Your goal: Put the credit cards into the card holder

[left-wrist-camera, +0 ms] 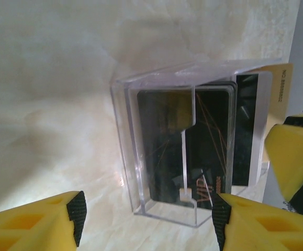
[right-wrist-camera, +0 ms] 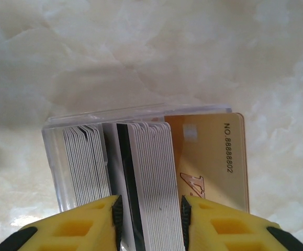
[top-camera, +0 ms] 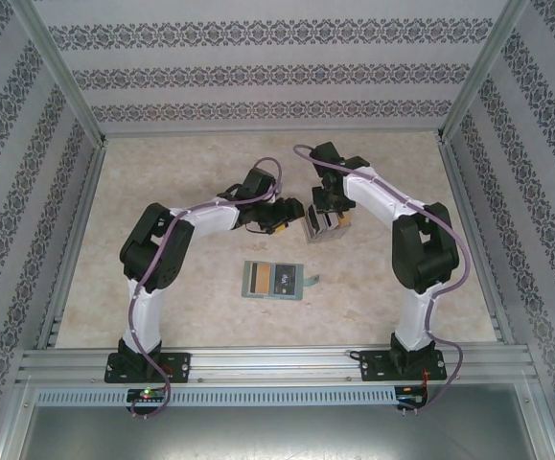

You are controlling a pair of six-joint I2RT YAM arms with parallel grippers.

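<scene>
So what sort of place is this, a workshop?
Probably a small robot test booth rather than a workshop: a metal frame carries patterned walls around a marble-look table, with a left arm and a right arm bolted at its near edge.

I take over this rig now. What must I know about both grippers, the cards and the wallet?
Left gripper: open, empty, at the clear plastic box.
Right gripper: part open at a stack of credit cards standing in that box, gold card beside.
Green card holder: open on the table, apart from both grippers; a gold card and a black card inside.
Done: nothing sure.
To do: move the cards into the holder.
</scene>
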